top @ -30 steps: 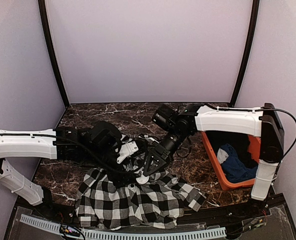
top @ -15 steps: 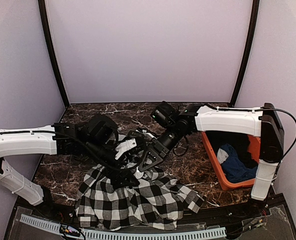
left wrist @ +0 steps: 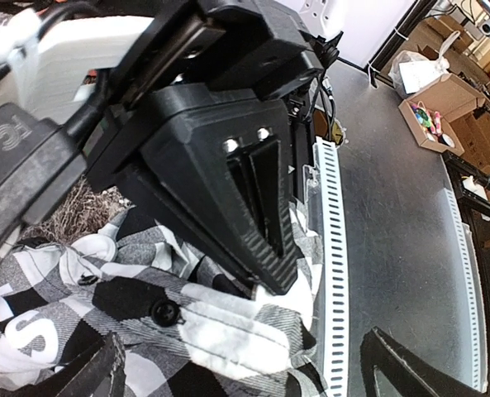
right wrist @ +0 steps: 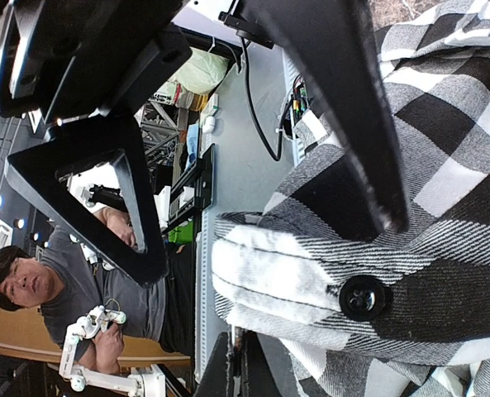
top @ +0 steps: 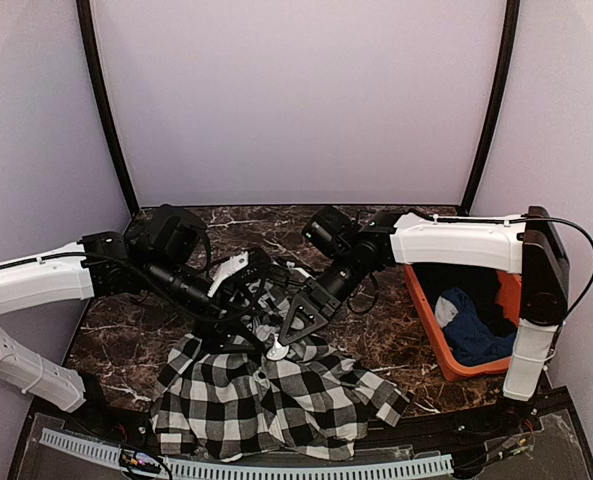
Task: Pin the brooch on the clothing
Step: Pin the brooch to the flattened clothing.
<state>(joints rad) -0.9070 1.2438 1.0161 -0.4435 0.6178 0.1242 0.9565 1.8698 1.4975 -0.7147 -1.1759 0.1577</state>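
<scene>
The black-and-white checked shirt (top: 276,400) lies crumpled at the table's near edge. Part of it is bunched up between the two grippers. My left gripper (top: 259,312) is open. In the left wrist view its fingers stand wide either side of a white shirt fold (left wrist: 228,327) with a black button (left wrist: 165,312). My right gripper (top: 288,335) is shut, and its tip holds a white patch of the shirt. The white patch also shows in the left wrist view (left wrist: 298,294). In the right wrist view my shut right gripper (right wrist: 238,356) is just below the same fold (right wrist: 278,281).
An orange bin (top: 431,330) stands at the right and holds a dark blue garment (top: 471,335). A white slotted rail (top: 276,468) runs along the near edge. The dark marble tabletop (top: 236,230) ends at the back wall.
My left arm has swung back and to the left, and its gripper has turned over the bunched shirt. My right gripper has shifted slightly left and stays shut with the white shirt cloth at its tip.
</scene>
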